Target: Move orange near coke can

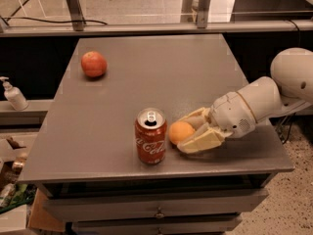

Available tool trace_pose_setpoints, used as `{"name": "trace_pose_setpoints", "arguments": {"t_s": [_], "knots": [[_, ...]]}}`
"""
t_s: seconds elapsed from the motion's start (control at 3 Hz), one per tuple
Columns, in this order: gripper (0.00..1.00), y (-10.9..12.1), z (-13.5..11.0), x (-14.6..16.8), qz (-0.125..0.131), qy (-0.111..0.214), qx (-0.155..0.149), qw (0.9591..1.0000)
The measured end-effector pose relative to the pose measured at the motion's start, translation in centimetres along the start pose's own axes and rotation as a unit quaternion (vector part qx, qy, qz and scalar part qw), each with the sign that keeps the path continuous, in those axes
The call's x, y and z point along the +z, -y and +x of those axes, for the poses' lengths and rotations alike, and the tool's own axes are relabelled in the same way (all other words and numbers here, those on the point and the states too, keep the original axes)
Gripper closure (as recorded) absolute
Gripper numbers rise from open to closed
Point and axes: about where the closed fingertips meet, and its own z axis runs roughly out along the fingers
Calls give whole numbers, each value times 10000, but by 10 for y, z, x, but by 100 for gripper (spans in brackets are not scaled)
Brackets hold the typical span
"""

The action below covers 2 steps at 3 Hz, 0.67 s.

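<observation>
The orange [180,131] rests on the grey table [146,72] near its front edge, just right of the red coke can [150,142], almost touching it. The can stands upright with its silver top open. My gripper [185,133] reaches in from the right, and its cream fingers [201,141] are opening around the orange from behind and in front. The white arm [264,102] extends off to the right.
A larger reddish-orange apple-like fruit [93,64] sits at the table's far left. A soap dispenser bottle [13,95] stands on a ledge to the left of the table. Drawers run below the table's front edge [156,173].
</observation>
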Motion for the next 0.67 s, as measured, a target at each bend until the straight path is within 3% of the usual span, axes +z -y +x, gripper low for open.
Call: {"name": "trace_pose_setpoints", "arguments": {"t_s": [0.67], "knots": [[12, 0, -2, 3, -19, -8, -17, 10000]]}}
